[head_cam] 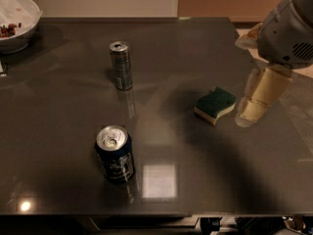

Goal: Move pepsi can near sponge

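Squat navy-blue pepsi can (114, 154): upright front-left on dark counter (195, 53), well apart from green-topped yellow sponge (215, 105); cream claw (253, 105), fully open, beside sponge, should cross over and grasp can mid-body.

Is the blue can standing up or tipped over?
Standing up: the blue can sits on its base, silver top facing up. The gripper hangs away from it, beside the sponge.

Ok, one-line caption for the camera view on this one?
Pepsi can stands near the front of the table, apart from the sponge; the gripper hangs just right of the sponge.
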Robot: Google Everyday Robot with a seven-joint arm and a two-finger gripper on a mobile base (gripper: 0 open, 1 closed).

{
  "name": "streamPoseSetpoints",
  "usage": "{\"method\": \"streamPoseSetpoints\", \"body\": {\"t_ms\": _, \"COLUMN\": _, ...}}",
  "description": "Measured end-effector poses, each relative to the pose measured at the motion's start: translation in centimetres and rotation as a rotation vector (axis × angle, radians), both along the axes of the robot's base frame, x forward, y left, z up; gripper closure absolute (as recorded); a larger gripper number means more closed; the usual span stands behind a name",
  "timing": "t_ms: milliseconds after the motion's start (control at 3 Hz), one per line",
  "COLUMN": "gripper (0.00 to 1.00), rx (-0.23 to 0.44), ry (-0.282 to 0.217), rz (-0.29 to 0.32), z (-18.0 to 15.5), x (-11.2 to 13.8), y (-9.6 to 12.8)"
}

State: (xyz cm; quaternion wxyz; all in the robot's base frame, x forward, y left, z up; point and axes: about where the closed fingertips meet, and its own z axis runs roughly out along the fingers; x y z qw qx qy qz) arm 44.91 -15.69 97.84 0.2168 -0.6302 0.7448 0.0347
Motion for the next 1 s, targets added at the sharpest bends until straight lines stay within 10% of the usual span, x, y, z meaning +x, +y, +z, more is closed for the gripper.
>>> {"method": "streamPoseSetpoints", "body": {"t_ms": 1000, "gripper": 0.0, "rx": 0.207, "ry": 0.051, "rz": 0.305, "z": -2.6, "x": -2.8, "y": 12.7}}
